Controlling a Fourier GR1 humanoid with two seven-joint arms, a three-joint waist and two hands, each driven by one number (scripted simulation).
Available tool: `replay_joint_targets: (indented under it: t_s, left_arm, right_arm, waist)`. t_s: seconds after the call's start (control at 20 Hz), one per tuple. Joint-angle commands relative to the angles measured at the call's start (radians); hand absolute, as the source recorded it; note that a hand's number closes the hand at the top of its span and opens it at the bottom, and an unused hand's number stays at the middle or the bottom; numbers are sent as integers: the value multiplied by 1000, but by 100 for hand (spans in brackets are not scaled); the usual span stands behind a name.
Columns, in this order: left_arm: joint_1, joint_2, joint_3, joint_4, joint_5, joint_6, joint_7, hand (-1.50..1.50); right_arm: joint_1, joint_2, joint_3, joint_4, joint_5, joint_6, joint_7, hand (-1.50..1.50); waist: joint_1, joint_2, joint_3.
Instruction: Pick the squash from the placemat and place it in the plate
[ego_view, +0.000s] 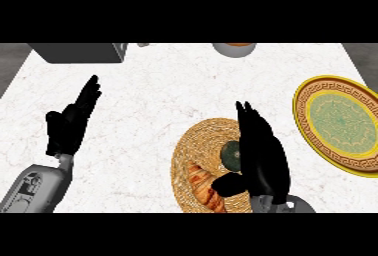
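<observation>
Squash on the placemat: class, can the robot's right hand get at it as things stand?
Probably yes: the right hand is open directly beside the squash on the placemat, with nothing between them.

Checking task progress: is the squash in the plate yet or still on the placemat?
Still on the placemat: the green squash lies there beside the right robot hand; the plate holds nothing.

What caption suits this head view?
Right robot hand open over the squash on the woven placemat; plate waits right.

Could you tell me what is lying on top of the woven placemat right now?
A dark green squash and a croissant lie on the placemat; the right hand above covers part of both.
</observation>
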Motion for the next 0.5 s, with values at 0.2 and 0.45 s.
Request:
replay_joint_targets:
  t_s: [0.2,0.45]
  left_arm:
    - [15,-38,10,-13,-38,6,-5,0]
    - [-3,-26,35,19,-50,-12,-34,0]
  right_arm:
    - [-12,48,-84,46,-44,142,87,-150]
    - [78,53,-46,159,-11,110,24,-150]
  waist:
    - [8,3,1]
    - [5,4,1]
